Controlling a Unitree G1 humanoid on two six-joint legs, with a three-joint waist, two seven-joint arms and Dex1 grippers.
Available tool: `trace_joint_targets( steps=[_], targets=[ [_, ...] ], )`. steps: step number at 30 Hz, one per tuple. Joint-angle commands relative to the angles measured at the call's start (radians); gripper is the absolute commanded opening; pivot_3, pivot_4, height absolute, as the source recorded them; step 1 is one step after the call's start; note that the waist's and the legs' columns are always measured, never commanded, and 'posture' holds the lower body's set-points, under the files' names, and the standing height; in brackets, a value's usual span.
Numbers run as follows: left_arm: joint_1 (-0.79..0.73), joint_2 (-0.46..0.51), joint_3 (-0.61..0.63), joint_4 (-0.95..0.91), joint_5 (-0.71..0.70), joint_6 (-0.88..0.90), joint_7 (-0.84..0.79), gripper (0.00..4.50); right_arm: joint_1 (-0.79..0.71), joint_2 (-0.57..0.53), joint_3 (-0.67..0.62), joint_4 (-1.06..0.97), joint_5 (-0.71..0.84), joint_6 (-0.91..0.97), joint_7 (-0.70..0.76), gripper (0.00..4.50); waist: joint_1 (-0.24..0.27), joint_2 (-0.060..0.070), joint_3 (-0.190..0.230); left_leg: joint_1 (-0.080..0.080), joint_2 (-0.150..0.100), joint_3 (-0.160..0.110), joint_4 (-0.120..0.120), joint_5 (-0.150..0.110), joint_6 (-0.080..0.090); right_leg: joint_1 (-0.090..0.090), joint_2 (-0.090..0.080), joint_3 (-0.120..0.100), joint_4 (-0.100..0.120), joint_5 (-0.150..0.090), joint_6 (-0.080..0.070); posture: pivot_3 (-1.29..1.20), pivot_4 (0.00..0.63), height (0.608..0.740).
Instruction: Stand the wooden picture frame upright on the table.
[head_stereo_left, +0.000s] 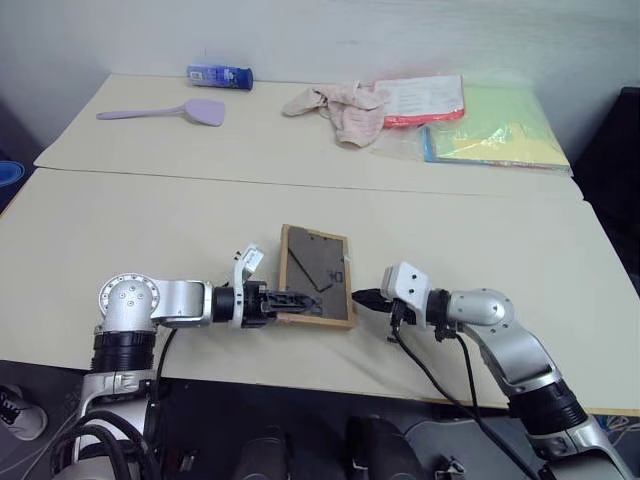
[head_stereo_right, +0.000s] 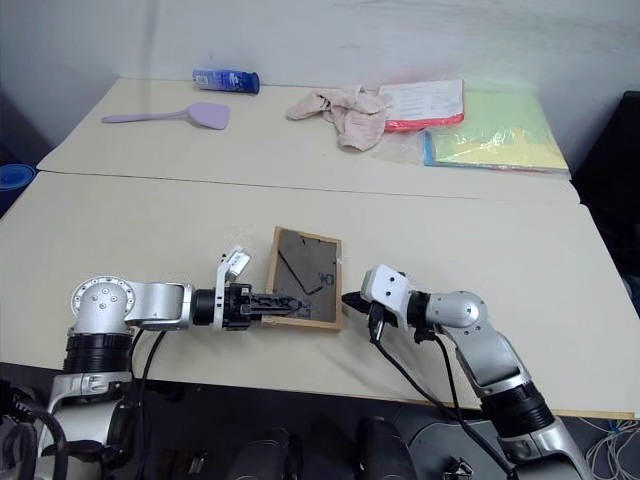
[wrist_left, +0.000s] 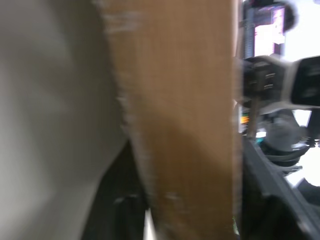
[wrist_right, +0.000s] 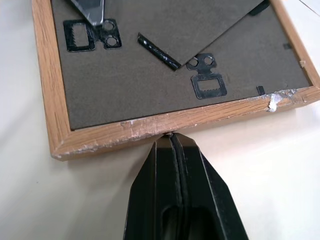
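On the cream table the wooden picture frame is clamped by the left gripper at nine o'clock, while the right gripper, clenched empty, is pressed against its three o'clock edge, so sliding is risked.

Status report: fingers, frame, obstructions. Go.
Left gripper at the wooden picture frame, near-left corner; grip unclear. Right gripper fingers shut, tips against frame's edge. Frame flat, back up, on table. Nothing in the way.

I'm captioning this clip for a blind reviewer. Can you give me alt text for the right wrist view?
A wooden picture frame lies face down on the pale table, its dark back, stand flap and metal hangers showing. The right gripper, its black fingers pressed together, points at the middle of the frame's chipped near edge, at or just short of touching it.
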Motion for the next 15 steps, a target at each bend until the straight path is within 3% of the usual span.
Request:
trace_joint_targets(
  steps=[1, 4, 10, 11, 15],
  targets=[
    [0.064, 0.025, 0.021, -0.150, 0.081, -0.127, -0.068, 1.28, -0.035, 0.009, -0.099, -0.049, 0.160, 0.045, 0.049, 1.14, -0.005, 0.000, 0.000, 0.000, 0.000, 0.000, 0.000, 0.000, 0.000, 0.000, 0.000, 0.000, 0.000, 0.000, 0.000, 0.00, 0.150, 0.740],
    [0.141, 0.124, -0.115, -0.322, 0.295, -0.349, -0.295, 1.28, -0.102, 0.032, -0.133, -0.064, 0.307, 0.198, 0.064, 2.19, -0.016, -0.001, 0.000, 0.000, 0.001, 0.000, 0.000, 0.001, -0.002, -0.001, 0.001, 0.000, -0.001, 0.000, 0.000, 0.00, 0.150, 0.740],
    [0.166, 0.145, -0.192, -0.368, 0.397, -0.458, -0.453, 1.28, -0.219, 0.092, -0.073, -0.014, 0.315, 0.294, 0.025, 4.27, -0.019, 0.000, 0.000, 0.001, 0.001, 0.001, -0.001, 0.001, -0.003, -0.001, 0.001, 0.001, -0.001, -0.001, -0.001, 0.00, 0.150, 0.740],
    [0.164, 0.141, -0.194, -0.369, 0.405, -0.463, -0.461, 1.28, -0.227, 0.102, -0.059, -0.003, 0.305, 0.288, 0.026, 4.47, -0.019, 0.000, 0.000, 0.001, 0.001, 0.001, -0.001, 0.001, -0.003, -0.001, 0.001, 0.001, -0.001, -0.001, -0.001, 0.00, 0.150, 0.740],
    [0.155, 0.131, -0.195, -0.369, 0.428, -0.469, -0.476, 1.28, -0.247, 0.140, -0.024, 0.009, 0.301, 0.282, 0.039, 4.47, -0.017, 0.000, 0.000, -0.001, 0.001, 0.000, -0.001, 0.000, -0.001, -0.002, 0.000, 0.001, 0.000, 0.000, -0.001, 0.00, 0.150, 0.740]
  ],
)
